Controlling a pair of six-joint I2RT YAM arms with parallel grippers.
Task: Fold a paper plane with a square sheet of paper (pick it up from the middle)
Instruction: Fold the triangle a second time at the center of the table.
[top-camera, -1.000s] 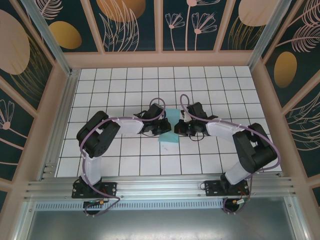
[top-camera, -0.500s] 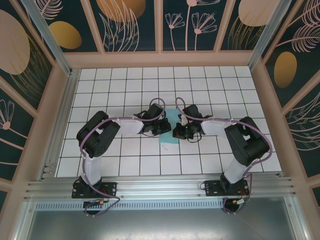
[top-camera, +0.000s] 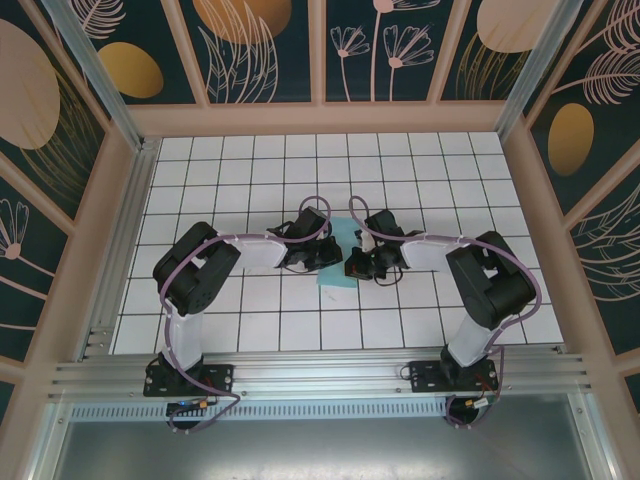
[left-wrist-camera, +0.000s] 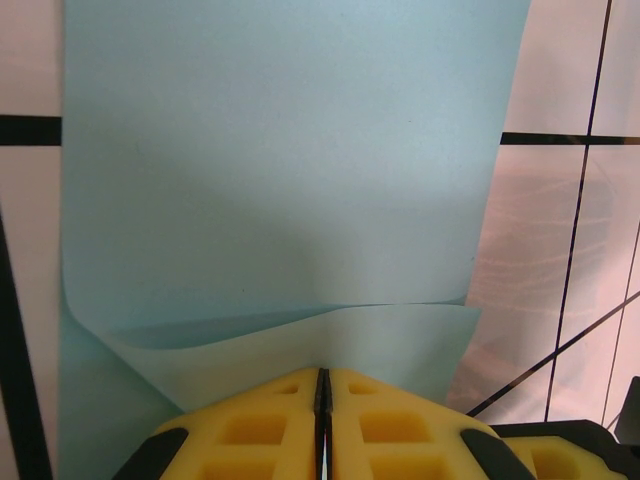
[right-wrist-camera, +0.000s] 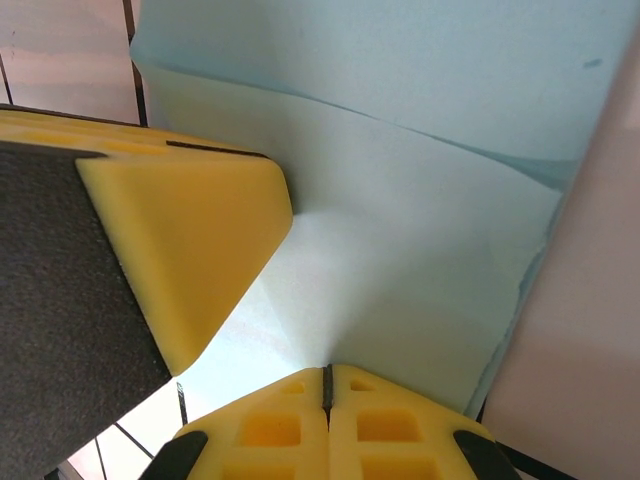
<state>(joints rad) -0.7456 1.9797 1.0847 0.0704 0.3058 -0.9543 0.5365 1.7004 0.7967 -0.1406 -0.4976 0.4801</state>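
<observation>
The square sheet of paper (top-camera: 337, 278) lies light teal on the white grid at mid-table, mostly covered by both grippers. In the left wrist view the paper (left-wrist-camera: 280, 150) lies flat ahead, and its near edge is curled up in a flap that runs into the tips of my left gripper (left-wrist-camera: 322, 372), which is shut on it. My right gripper (right-wrist-camera: 327, 368) is shut, its tips resting against the raised paper (right-wrist-camera: 420, 250). The left gripper's yellow finger (right-wrist-camera: 190, 250) stands close beside it. From above, the left gripper (top-camera: 322, 255) and right gripper (top-camera: 354, 266) face each other across the sheet.
The white grid table (top-camera: 250, 160) is ringed by a wooden frame, with patterned walls (top-camera: 130, 60) behind. A metal rail (top-camera: 320, 375) runs along the near edge at the arm bases. Open tiles lie behind and on both sides of the arms.
The right arm has lowered its gripper over the sheet. The left arm has stayed still.
</observation>
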